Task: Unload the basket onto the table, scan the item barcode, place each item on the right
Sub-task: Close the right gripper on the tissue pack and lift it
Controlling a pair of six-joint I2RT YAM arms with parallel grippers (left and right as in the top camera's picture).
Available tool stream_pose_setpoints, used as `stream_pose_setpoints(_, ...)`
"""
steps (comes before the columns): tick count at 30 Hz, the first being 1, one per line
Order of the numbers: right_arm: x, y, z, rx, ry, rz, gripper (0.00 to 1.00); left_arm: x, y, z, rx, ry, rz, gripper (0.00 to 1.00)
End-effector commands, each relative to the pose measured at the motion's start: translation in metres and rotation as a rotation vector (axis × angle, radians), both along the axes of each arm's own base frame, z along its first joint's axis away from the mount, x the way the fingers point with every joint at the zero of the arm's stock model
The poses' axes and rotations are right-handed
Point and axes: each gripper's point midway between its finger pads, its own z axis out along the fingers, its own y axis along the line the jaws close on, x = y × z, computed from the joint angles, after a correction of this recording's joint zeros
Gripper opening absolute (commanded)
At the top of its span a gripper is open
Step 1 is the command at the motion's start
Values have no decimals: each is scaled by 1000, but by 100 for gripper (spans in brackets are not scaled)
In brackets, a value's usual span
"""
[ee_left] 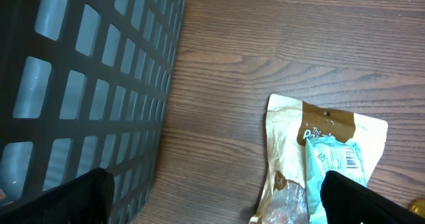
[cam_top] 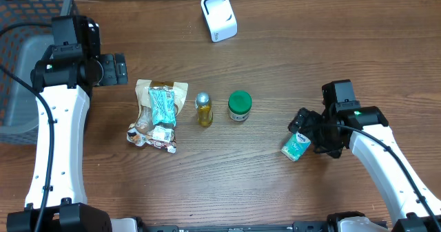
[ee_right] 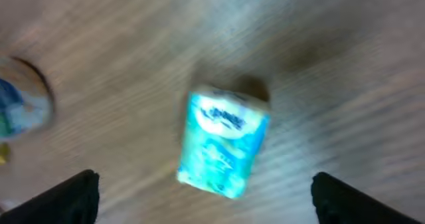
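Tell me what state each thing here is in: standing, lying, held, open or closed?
Barcode scanner, standing upright, untouched.
Green-lidded jar, upright, lid on.
Small yellow bottle, silver cap on.
Tan snack pouch, lying flat.
Barcoded teal packet, lying on the pouch.
Small teal pack, lying on the table, not gripped.
Left end effector, open, empty.
Right end effector, open, fingers apart from the pack.

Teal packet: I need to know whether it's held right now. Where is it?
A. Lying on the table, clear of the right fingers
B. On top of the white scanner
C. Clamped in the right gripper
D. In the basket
A: the right wrist view shows the teal packet flat on the table, with the right gripper open and its fingers wide apart, touching nothing.
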Motion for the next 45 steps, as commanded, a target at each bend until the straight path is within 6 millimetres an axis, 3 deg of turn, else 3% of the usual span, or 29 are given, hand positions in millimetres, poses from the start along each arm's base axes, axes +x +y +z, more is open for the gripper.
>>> stream_pose_setpoints(1, -9, -7, -9, -26, 42, -51, 100, 2, 1, 15, 19, -37, -12, 100)
stream_pose_setpoints(4, -19, -7, -22, -24, 84, -79, 100, 2, 1, 15, 19, -37, -12, 99)
stream_pose_setpoints(9, -35, -8, -43, -25, 145, -100, 61, 2, 1, 15, 19, -37, -12, 99)
stream_pose_setpoints(14, -38, -8, -60, -16, 139, -140, 46, 2, 1, 15, 19, -37, -12, 100)
stream_pose_setpoints(19, -22, -6, -66, -3, 57, -139, 45, 2, 1, 15, 19, -37, -12, 100)
stream_pose_setpoints(27, -16, -5, -64, 2, 35, -139, 36, 2, 1, 15, 19, -37, -12, 100)
stream_pose_setpoints(29, -13, -5, -63, 4, 25, -139, 38, 2, 1, 15, 19, -37, -12, 100)
stream_pose_setpoints(31, -8, -4, -59, 7, 9, -138, 47, 2, 1, 15, 19, -37, -12, 100)
stream_pose_setpoints(36, -1, -4, -48, 3, 3, -115, 52, 2, 1, 15, 19, -37, -12, 100)
stream_pose_setpoints(45, 2, -4, -47, 0, -13, -111, 53, 2, 1, 15, 19, -37, -12, 100)
